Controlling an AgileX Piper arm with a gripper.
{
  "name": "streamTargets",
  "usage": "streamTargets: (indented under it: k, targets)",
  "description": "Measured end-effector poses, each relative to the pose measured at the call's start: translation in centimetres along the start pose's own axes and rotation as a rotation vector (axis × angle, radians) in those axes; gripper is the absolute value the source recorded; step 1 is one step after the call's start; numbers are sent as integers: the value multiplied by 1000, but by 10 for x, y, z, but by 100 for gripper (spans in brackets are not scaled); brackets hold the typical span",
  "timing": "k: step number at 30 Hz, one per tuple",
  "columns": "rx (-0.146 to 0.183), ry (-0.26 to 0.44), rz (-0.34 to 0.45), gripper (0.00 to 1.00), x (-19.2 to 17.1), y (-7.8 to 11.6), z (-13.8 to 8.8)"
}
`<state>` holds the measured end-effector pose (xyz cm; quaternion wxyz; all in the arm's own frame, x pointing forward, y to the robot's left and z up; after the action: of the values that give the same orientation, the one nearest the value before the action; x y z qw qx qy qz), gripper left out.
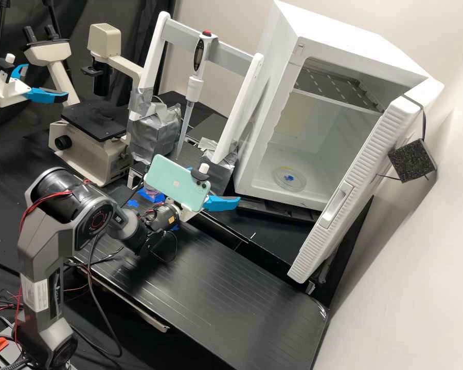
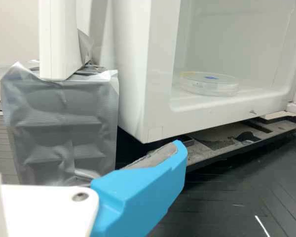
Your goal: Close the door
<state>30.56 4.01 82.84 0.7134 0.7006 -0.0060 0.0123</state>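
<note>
Plainly, the tall white ribbed door (image 1: 375, 154) stands wide open, at about three o'clock from the white gripper (image 1: 215, 188) in the high view, its pale recessed handle (image 1: 339, 203) in the near half. It belongs to the boxy white cabinet (image 1: 275, 61), whose body sits at two o'clock from the gripper with its mouth uncovered. The two bright blue fingers (image 2: 138, 197) are spread, with nothing pinched between them, and they are well apart from the door. On the cabinet floor lies a shallow clear round dish (image 1: 296, 185) with a blue mark, and a perforated metal shelf (image 1: 334, 90) spans the upper part. A black foam block (image 1: 411, 160) hangs by the door's outer face, on its three o'clock side. At nine o'clock from the fingers, a mint-green phone (image 1: 177, 182) is fixed to the wrist. Towards twelve, a white pipette with a red button (image 1: 195, 87) is held upright in a white-and-grey frame (image 1: 177, 33) with silver-taped feet; a cream-and-black microscope (image 1: 82, 149) stands at ten, over the black worktop (image 1: 226, 298).
</note>
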Motion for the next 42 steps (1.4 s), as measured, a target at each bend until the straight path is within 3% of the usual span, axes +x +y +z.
streamTargets:
  k: [12, 14, 20, 26, 33, 37, 42]
  targets:
    - [-2, -3, 17, 100, -8, 3, 5]
    - [3, 9, 45, 100, -18, 11, 9]
    - [62, 88, 205, 100, -57, 49, 20]
    - [92, 87, 361, 100, -88, 89, 34]
    - [90, 2, 549, 100, -119, 128, 55]
    - [87, -31, 570, 100, -114, 138, 67]
    - [52, -70, 561, 100, -92, 149, 86]
